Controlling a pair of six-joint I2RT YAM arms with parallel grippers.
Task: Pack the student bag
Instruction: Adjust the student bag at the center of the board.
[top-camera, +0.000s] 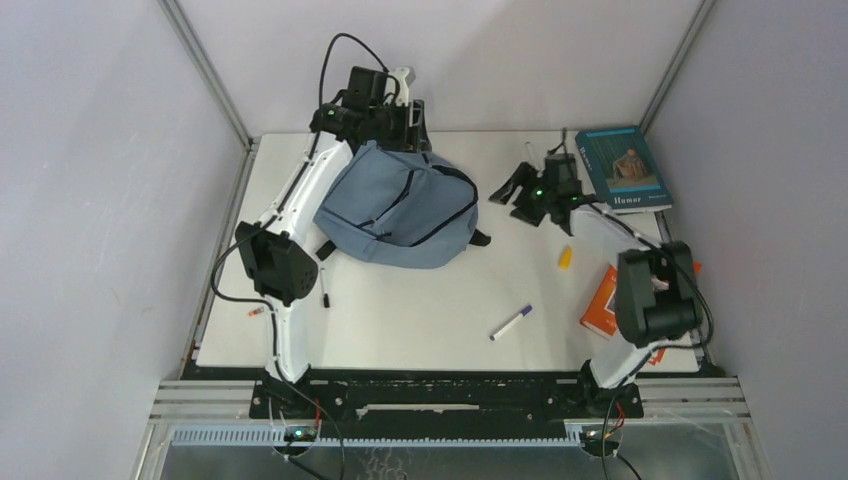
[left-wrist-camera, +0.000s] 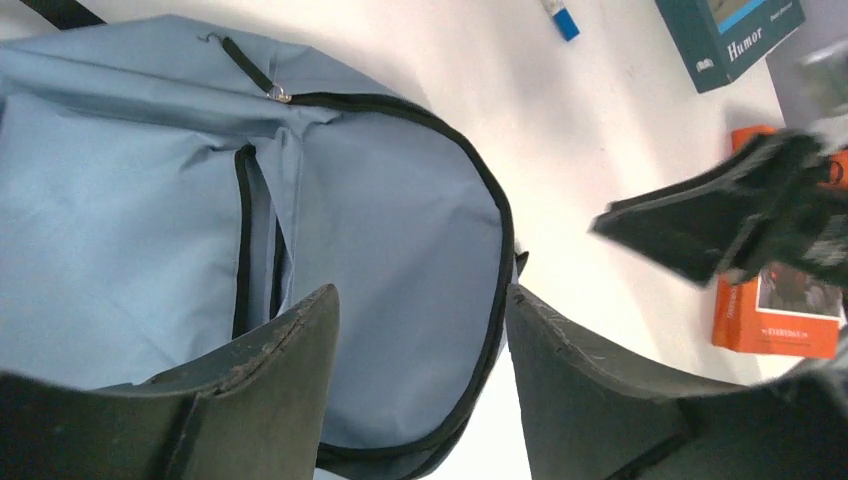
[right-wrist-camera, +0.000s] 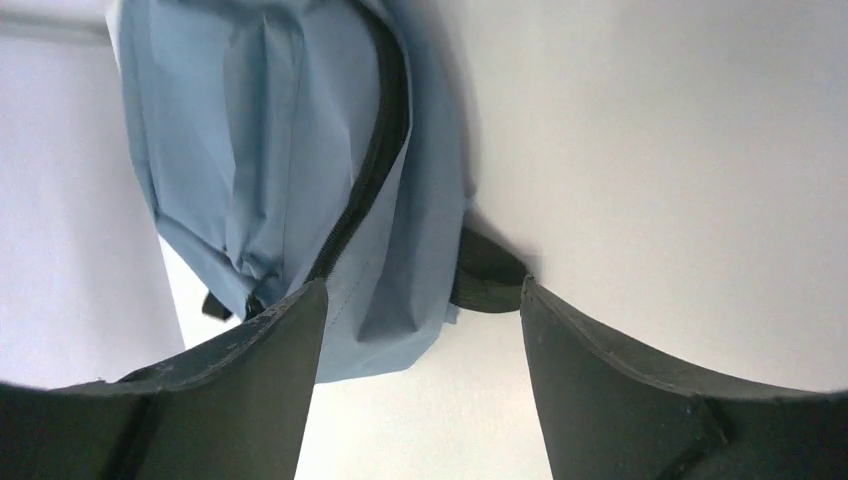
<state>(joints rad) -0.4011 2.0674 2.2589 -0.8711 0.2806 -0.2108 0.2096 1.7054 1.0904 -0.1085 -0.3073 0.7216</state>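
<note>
While the left gripper (left-wrist-camera: 420, 300) and right gripper (right-wrist-camera: 422, 290) are hovering beside the bag (top-camera: 400, 205), fingers spread and empty, its zip (left-wrist-camera: 497, 215) is seemingly lying open; pinching loose fabric risks dragging it.

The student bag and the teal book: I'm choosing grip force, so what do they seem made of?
The student bag: soft matte grey-blue fabric; it creases and slumps. The teal book: probably paper with a smooth card cover; flat, crisp edges.
</note>
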